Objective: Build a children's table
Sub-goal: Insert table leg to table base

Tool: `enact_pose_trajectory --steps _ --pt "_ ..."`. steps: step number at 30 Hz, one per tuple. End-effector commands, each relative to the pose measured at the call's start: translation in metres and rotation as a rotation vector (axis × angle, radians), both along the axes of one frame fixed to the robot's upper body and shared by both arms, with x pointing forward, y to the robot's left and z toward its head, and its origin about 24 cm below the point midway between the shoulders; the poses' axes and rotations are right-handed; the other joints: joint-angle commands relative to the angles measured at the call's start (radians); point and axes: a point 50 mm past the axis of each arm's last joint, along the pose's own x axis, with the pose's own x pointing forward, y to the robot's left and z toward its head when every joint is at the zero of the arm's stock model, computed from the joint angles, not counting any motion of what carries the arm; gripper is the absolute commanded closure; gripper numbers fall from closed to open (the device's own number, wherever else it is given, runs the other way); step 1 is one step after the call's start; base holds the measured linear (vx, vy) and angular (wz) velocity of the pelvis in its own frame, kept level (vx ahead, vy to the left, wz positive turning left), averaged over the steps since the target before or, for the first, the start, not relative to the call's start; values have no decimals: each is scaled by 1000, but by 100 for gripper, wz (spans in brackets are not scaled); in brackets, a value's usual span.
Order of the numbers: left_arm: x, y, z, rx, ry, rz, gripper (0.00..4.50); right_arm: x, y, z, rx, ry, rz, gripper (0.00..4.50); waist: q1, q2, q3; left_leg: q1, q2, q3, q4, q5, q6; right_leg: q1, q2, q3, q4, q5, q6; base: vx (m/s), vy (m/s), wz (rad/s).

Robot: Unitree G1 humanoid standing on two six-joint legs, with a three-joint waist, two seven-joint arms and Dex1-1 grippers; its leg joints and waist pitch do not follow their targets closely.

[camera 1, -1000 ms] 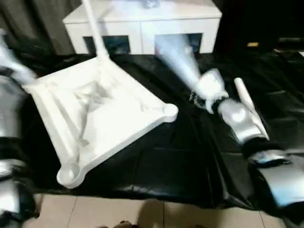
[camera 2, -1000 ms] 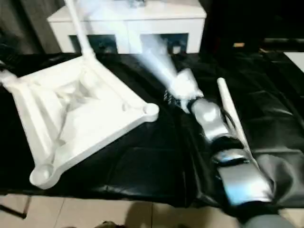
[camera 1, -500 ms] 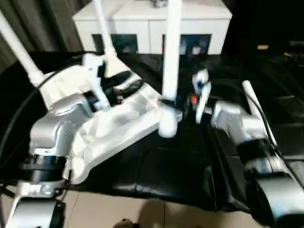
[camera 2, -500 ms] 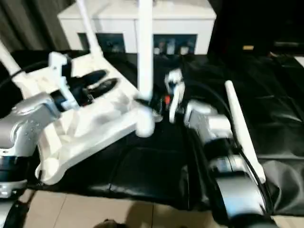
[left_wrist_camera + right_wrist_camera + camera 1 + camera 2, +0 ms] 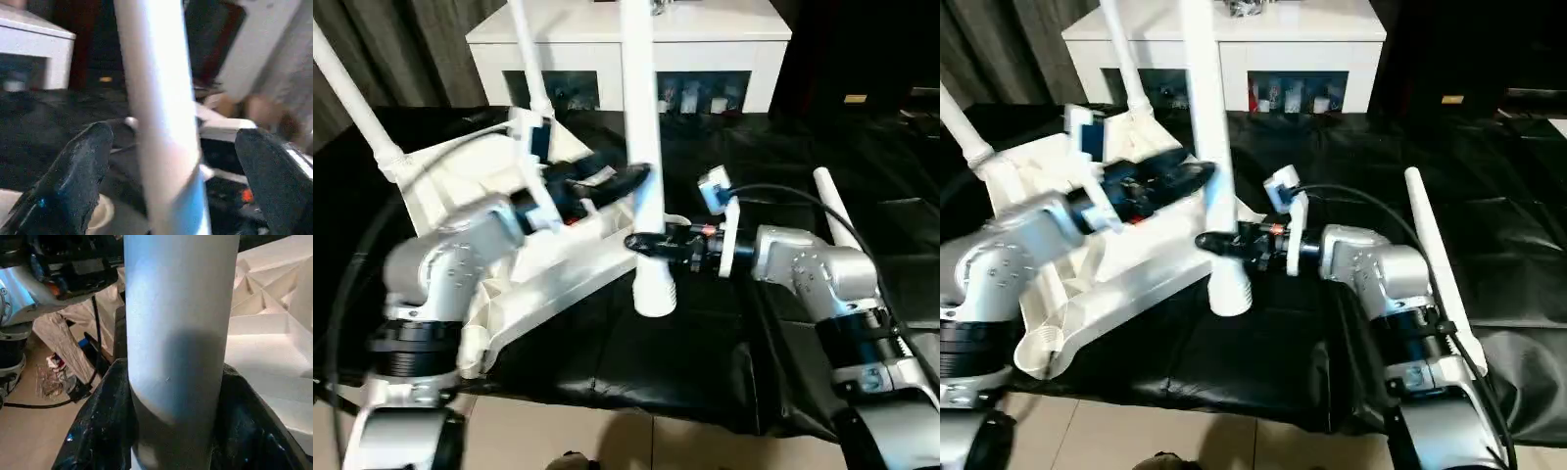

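Note:
The children's table top (image 5: 570, 269) lies upside down and tilted on the black cover, ribs up. Two legs (image 5: 352, 93) (image 5: 530, 59) stand screwed into its far corners. A third leg (image 5: 641, 108) stands upright at the near right corner, its threaded end (image 5: 656, 294) hanging just in front of that corner. My right gripper (image 5: 646, 243) is shut on this leg low down; its fingers (image 5: 105, 426) press both sides. My left gripper (image 5: 631, 184) reaches over the top, and its open fingers (image 5: 78, 166) straddle the leg higher up without touching. A fourth leg (image 5: 832, 201) lies loose at the right.
A white cabinet (image 5: 626, 39) with glass doors stands behind the work. The black cover (image 5: 705, 352) is creased and ends near me at the tiled floor (image 5: 607, 441). A black cable (image 5: 783, 191) arcs over my right wrist.
My right gripper has swung the third leg upright at the near right corner. My left arm has come in over the table top and spread its fingers around that leg.

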Motion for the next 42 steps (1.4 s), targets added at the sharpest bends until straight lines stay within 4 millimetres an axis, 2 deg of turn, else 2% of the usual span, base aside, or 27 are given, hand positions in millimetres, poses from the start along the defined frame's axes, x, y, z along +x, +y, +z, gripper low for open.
enact_pose_trajectory --steps 1,3,6,7,8,10,12,13,14,15,16,19,21,22,23,24,25,26,27,28,30,31,34,42 --pt "-4 -6 8 -5 -28 -49 0 -1 3 8 -4 -45 7 268 2 -15 -82 27 42 -28 -85 -268 -29 38 -49 37 -77 -275 -200 0 0 0" --pt "-6 -10 8 -11 -26 -72 0 -2 3 9 -3 -55 12 268 3 -11 -83 28 42 -28 -84 -265 -28 38 -51 37 -77 -278 -201 0 0 0" --pt "-3 -14 6 30 -58 -38 0 -2 6 12 -23 -99 5 268 2 -15 -81 28 42 -29 -86 -271 -27 39 -50 37 -81 -288 -191 0 0 0" --pt "-2 -15 6 33 -63 -29 0 -2 6 12 -29 -109 1 268 3 -7 -81 29 43 -30 -86 -275 -30 38 -50 37 -82 -294 -186 0 0 0" --pt "0 -15 6 43 -70 -1 0 -1 6 13 -43 -145 -22 268 0 -11 -81 29 43 -29 -87 -278 -34 38 -50 37 -82 -293 -183 0 0 0" --pt "1 -15 7 50 -74 18 0 0 7 14 -53 -171 -38 268 -1 -11 -81 29 43 -30 -87 -285 -40 38 -50 37 -83 -294 -181 0 0 0" --pt "9 -18 10 39 -71 111 0 7 11 17 -87 -272 -136 268 -2 -12 -80 29 43 -29 -87 -286 -42 37 -50 37 -84 -297 -179 0 0 0" --pt "12 -20 11 27 -67 147 0 10 14 19 -106 -314 -185 268 -3 -11 -80 31 42 -28 -86 -290 -53 33 -50 37 -86 -304 -176 0 0 0" --pt "15 -22 13 14 -66 184 0 12 18 20 -114 -356 -234 268 -3 -14 -81 32 41 -29 -86 -290 -54 36 -52 37 -87 -309 -175 0 0 0" --pt "18 -24 15 3 -65 223 0 15 21 21 -141 -399 -290 268 -4 -12 -79 27 41 -30 -88 -290 -53 37 -53 37 -85 -313 -174 0 0 0" --pt "24 -27 18 -18 -59 301 0 17 27 21 -174 -470 -384 268 -5 -14 -81 30 41 -30 -87 -285 -57 33 -51 36 -89 -316 -164 0 0 0" --pt "31 -28 20 -51 -37 379 0 17 34 21 -179 -503 -456 268 -7 -14 -81 27 38 -30 -88 -285 -53 36 -50 37 -90 -306 -156 0 0 0" --pt "40 -27 20 -83 -5 476 0 16 41 16 -215 -558 -535 268 -7 -9 -81 27 37 -31 -88 -284 -47 36 -48 36 -89 -292 -151 0 0 0" --pt "43 -25 19 -68 -6 521 0 15 42 14 -240 -587 -561 268 -7 -11 -83 25 36 -31 -88 -271 -50 37 -45 35 -90 -263 -141 0 0 0" --pt "44 -25 19 -62 -7 534 18 15 43 14 -247 -597 -569 268 -8 -11 -85 26 35 -31 -88 -266 -48 39 -44 35 -88 -249 -141 0 0 0" --pt "47 -21 16 -33 -8 607 18 15 43 14 -274 -643 -609 268 -8 -10 -87 25 35 -32 -88 -256 -44 41 -44 35 -85 -229 -143 0 0 0" --pt "49 -19 15 -22 -5 649 18 14 44 14 -282 -669 -633 268 -8 -5 -87 24 36 -31 -88 -244 -44 40 -43 35 -85 -200 -146 0 0 0" --pt "51 -16 14 -2 -14 702 37 13 47 13 -298 -709 -656 268 -8 1 -89 24 36 -33 -87 -239 -43 42 -43 34 -81 -173 -152 0 0 0" --pt "51 -16 14 -1 -16 704 40 13 47 13 -300 -712 -657 268 -8 -1 -89 24 37 -33 -87 -236 -42 41 -44 34 -82 -160 -155 0 0 0" --pt "52 -14 13 9 -27 726 47 13 48 14 -312 -740 -669 268 -8 -3 -93 23 37 -33 -85 -218 -33 46 -43 33 -76 -119 -166 0 0 0" --pt "53 -13 13 16 -39 754 60 12 50 13 -334 -778 -686 268 -6 3 -93 23 36 -31 -82 -199 -18 46 -44 32 -73 -78 -186 0 0 0" --pt "54 -12 13 25 -54 777 67 13 50 12 -336 -783 -708 268 -8 1 -92 23 36 -30 -82 -200 -13 45 -43 32 -75 -74 -189 0 0 0" --pt "55 -12 13 28 -60 794 89 14 50 12 -338 -784 -731 268 -9 4 -91 24 37 -31 -85 -228 -8 47 -44 32 -76 -83 -199 0 0 0" --pt "55 -19 13 -68 -9 766 155 17 50 13 -343 -814 -770 268 -9 2 -89 27 39 -30 -88 -262 -19 48 -47 32 -77 -100 -208 0 0 0"
